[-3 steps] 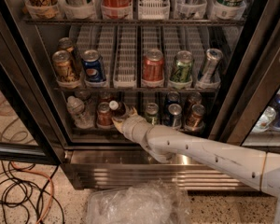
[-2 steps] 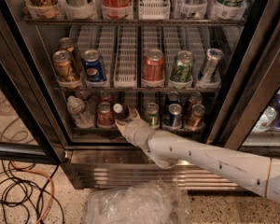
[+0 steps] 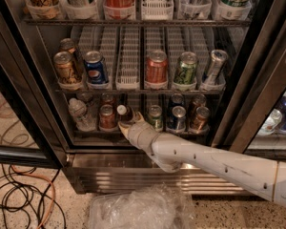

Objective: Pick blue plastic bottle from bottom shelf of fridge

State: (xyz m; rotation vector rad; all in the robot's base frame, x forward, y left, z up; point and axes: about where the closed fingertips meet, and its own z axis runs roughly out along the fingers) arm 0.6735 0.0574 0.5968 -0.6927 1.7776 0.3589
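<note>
Standing just beside pincer [image 3: 130, 123] is blue plastic bottle [image 3: 126, 113].

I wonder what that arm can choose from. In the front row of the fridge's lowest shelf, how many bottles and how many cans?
Bottles: 2 (blue plastic bottle, clear bottle)
Cans: 4 (reddish can, green can, blue can, brown can)
Total: 6
The gripper is right at the blue plastic bottle, at the bottom shelf.
</note>
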